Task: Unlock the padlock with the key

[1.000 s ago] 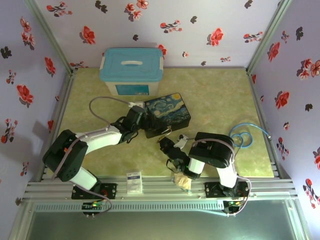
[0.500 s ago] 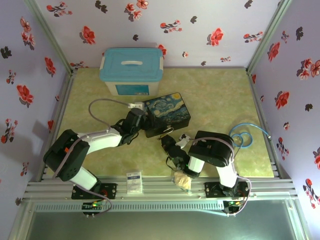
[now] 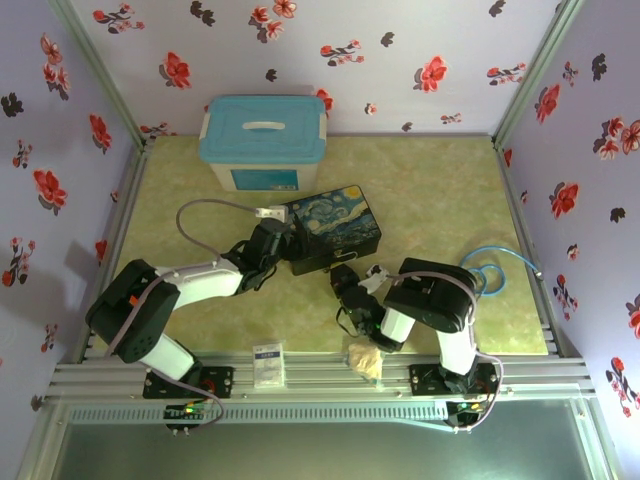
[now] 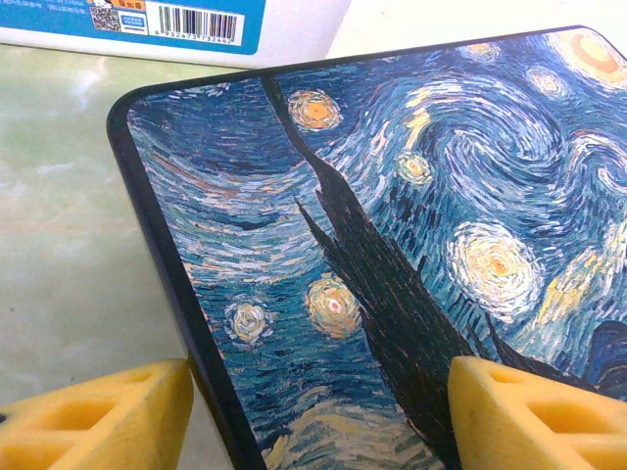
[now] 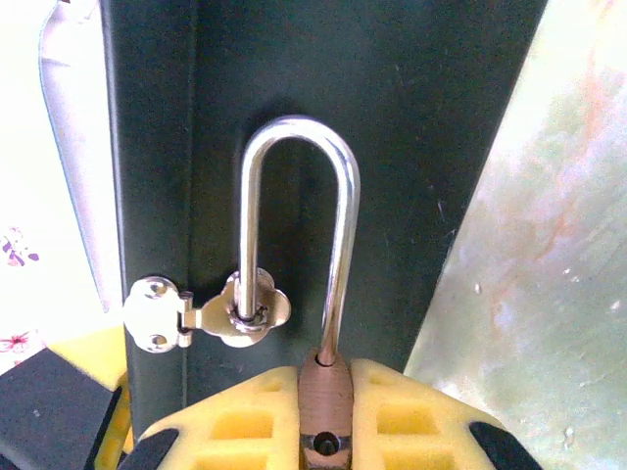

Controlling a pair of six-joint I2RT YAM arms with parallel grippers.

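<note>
Brass padlock (image 5: 326, 384) pinched in your right gripper (image 5: 325, 416).
Your right gripper's yellow foam pads (image 5: 265, 387) were closed narrowly on the padlock, so its body showed only as a thin strip squeezed between them. Its silver shackle (image 5: 343, 225) reached straight ahead of the jaws, with one leg threaded through the silver clasp (image 5: 211, 311) on the dark side of the painted box (image 5: 294, 78). Your left gripper (image 4: 318, 416) stood wide open, one pad off the box's edge and the other over the swirling starry lid. You could not tell whether either pad touched it. Beyond those jaws, the white tub (image 4: 299, 24) carried a blue label (image 4: 147, 20) with a barcode, its digits too small to read. The padlock's near end ran off the bottom of the right wrist view.
</note>
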